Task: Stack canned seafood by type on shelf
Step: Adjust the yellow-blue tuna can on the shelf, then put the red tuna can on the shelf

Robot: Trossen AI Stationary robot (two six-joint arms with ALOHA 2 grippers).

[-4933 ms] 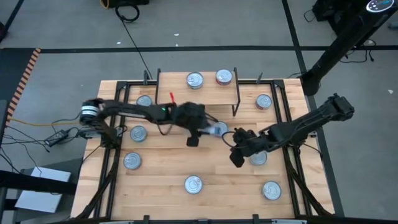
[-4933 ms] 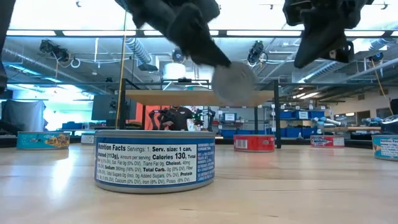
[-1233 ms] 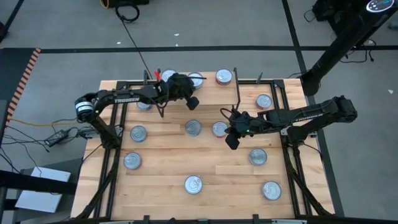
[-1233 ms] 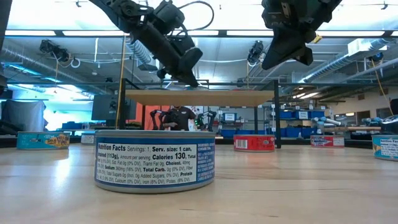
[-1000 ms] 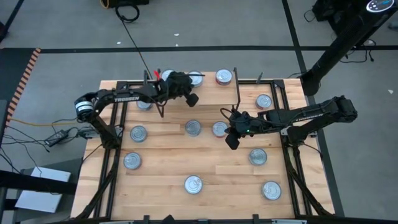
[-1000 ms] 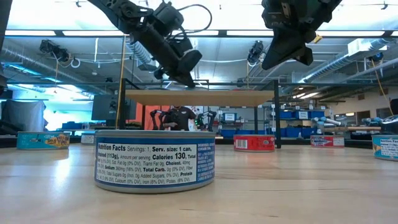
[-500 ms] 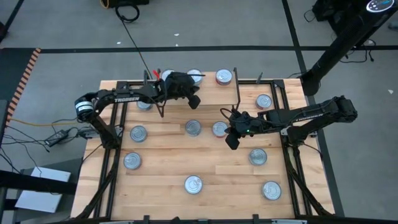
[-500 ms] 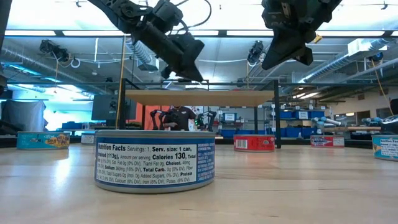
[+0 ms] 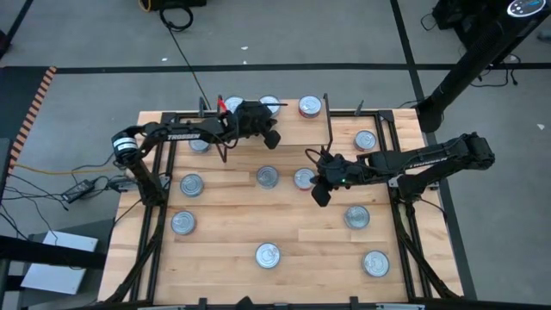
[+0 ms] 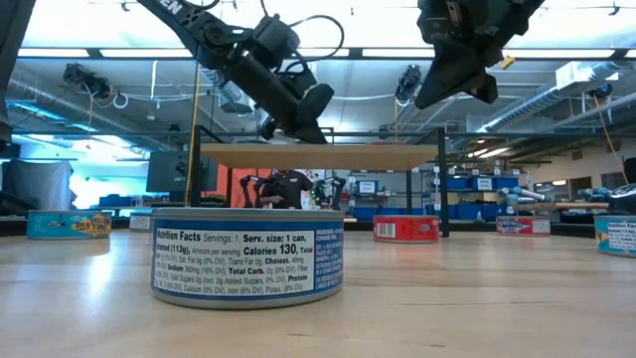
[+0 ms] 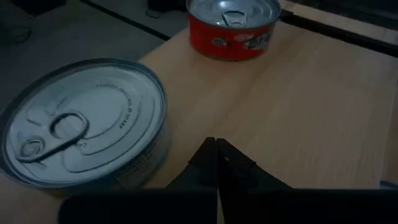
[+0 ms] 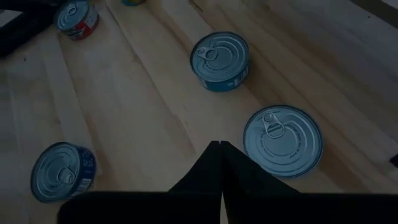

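Three cans [image 9: 310, 106] are seen on the shelf [image 9: 293, 127]; many are left scattered on the desk [image 9: 224, 224]. Left tool [image 11: 216, 163], closed and empty, is held over the shelf; right tool [image 12: 221, 163], closed and empty, over the desk.

Shiny metal cans [image 11: 84, 124], seemingly smooth matt-wood shelf [image 11: 298, 106].

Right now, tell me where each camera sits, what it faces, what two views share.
High: overhead, straight down on the table; left arm, right arm.
Low: tabletop height, facing the shelf; arms overhead.
Left wrist: over shelf, facing the red tin; shut jaws.
Right wrist: above table tins; shut jaws.
Shared: red tin, high and left wrist.
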